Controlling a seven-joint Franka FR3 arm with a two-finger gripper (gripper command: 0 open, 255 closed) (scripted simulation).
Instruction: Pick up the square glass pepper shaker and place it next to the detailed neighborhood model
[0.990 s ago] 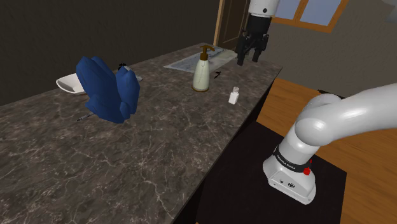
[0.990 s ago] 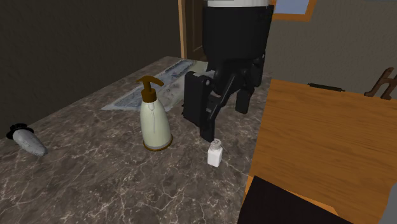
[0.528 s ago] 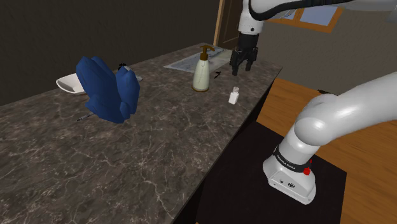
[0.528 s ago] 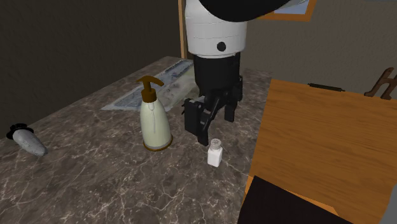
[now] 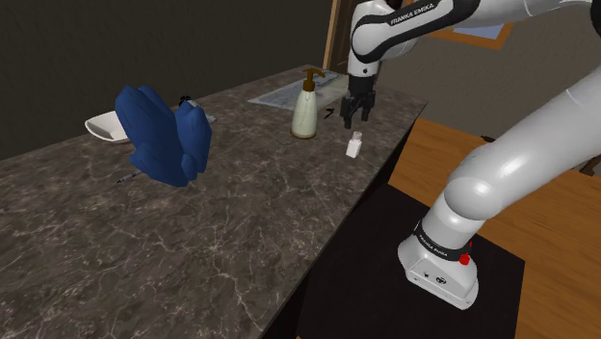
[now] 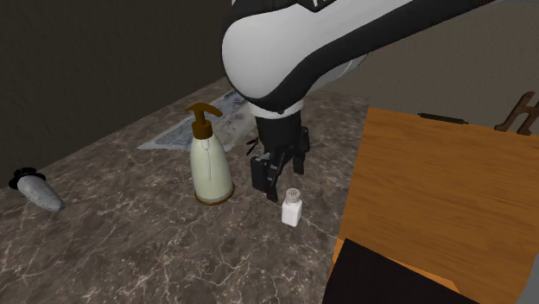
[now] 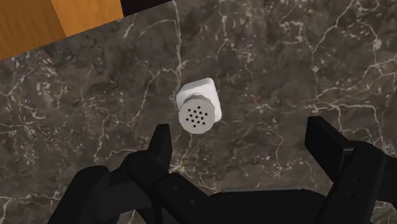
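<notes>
Fingers (image 7: 160, 141) apart above shaker (image 7: 199, 108) on dark marbled counter (image 7: 299, 70).

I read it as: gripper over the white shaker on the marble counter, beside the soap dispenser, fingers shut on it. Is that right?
Not quite. The gripper is over the white shaker on the marble counter, beside the soap dispenser, but its fingers are open. The wrist view shows them standing apart, with neither touching the shaker.

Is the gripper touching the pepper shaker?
Apart. In the wrist view, marbled countertop shows between the pepper shaker and each open finger of the gripper.
</notes>
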